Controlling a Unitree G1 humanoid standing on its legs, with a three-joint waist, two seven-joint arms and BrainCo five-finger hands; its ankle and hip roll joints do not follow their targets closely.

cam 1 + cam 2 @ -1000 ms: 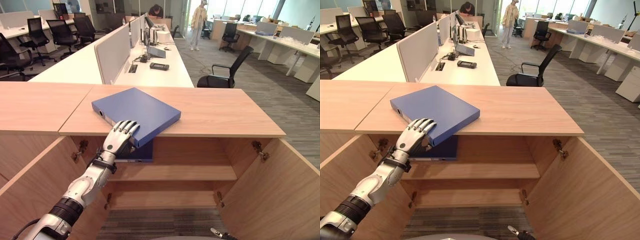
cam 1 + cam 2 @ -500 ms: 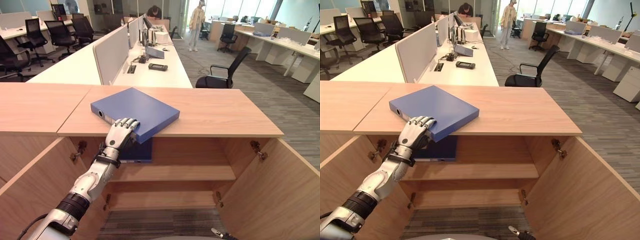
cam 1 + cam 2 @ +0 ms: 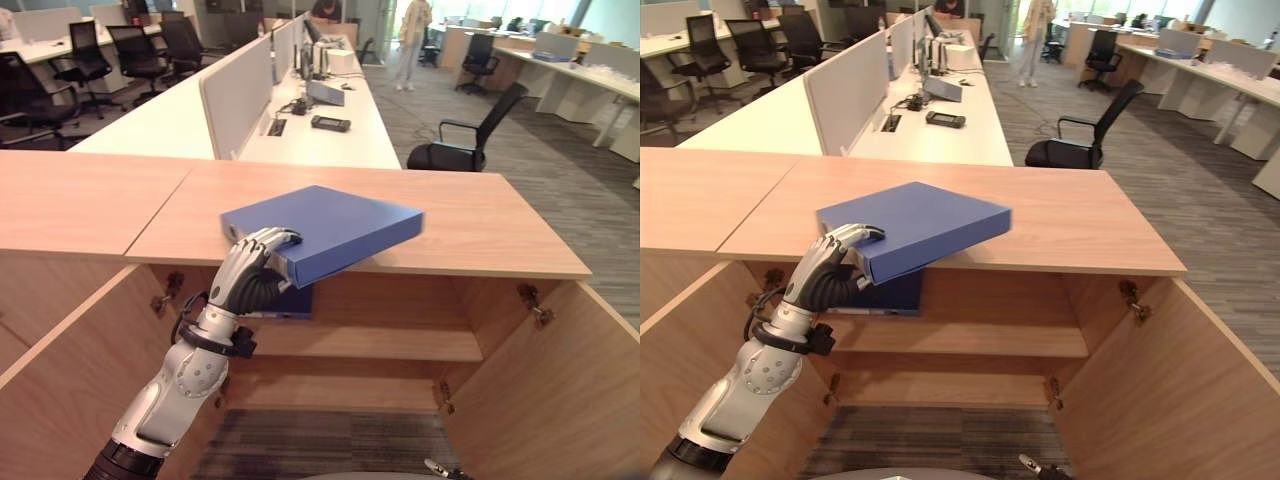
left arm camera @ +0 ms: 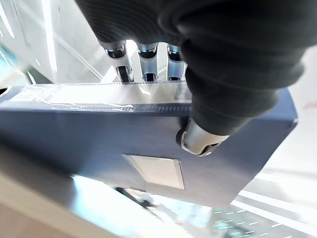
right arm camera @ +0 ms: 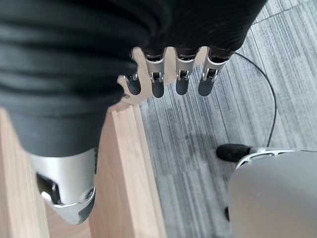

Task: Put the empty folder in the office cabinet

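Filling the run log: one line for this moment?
left robot hand: shut on folder | folder: near edge lifted off cabinet top | right robot hand: idle, open

Your left hand (image 3: 252, 275) grips the near corner of the blue folder (image 3: 325, 228), fingers curled over its top. That corner sticks out past the front edge of the cabinet top (image 3: 480, 225) and looks lifted, while the far part lies over the wood. Below, both cabinet doors (image 3: 545, 390) stand open on a shelf (image 3: 400, 343). A second blue folder (image 3: 295, 302) shows on that shelf behind your hand.
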